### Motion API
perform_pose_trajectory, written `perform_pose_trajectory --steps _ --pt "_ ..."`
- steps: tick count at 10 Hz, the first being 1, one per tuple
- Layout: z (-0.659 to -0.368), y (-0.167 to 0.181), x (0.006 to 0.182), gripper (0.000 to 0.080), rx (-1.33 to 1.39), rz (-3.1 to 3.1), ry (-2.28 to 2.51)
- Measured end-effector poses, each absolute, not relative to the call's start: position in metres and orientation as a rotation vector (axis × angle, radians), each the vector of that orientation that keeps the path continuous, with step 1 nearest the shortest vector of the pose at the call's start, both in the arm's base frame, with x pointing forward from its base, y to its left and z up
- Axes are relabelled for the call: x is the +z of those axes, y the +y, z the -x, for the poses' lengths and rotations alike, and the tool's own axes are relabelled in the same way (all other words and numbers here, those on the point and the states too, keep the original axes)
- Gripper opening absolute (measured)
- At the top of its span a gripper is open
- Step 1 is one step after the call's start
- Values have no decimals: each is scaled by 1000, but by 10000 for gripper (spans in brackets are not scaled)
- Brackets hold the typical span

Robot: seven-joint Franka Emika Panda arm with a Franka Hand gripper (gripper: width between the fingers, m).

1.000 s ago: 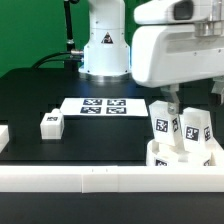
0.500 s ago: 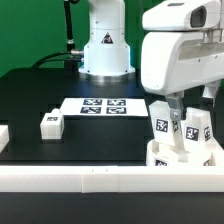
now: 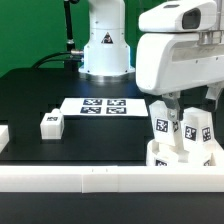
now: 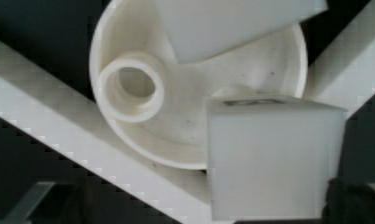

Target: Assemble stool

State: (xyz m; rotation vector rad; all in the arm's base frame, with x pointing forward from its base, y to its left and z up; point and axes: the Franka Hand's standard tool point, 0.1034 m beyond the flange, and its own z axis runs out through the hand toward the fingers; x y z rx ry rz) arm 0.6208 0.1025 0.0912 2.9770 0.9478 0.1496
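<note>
The round white seat lies at the exterior view's right, just behind the front rail. Two tagged legs stand upright on it, one nearer the middle and one to its right. A third leg lies loose on the table at the left. My gripper hangs right over the standing legs. In the wrist view the seat with its hole fills the frame. One leg stands between my fingers, and the gripper is open, with a wide gap on one side of the leg.
The marker board lies flat mid-table. A long white border rail runs along the front edge. A white block sits at the far left. The robot base stands at the back.
The gripper has shifted slightly down over the standing legs. The right standing leg has turned a little; the other legs and seat have not moved.
</note>
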Motion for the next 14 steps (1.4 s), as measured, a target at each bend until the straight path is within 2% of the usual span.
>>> perform_pose_trajectory --steps 3,10,12,14 --pt "-622 118 93 649 156 -3033 737" --pt "-625 117 95 649 168 -3094 475" --pt "-621 115 91 649 163 -3154 66" --pt "-616 114 84 649 181 -3149 60"
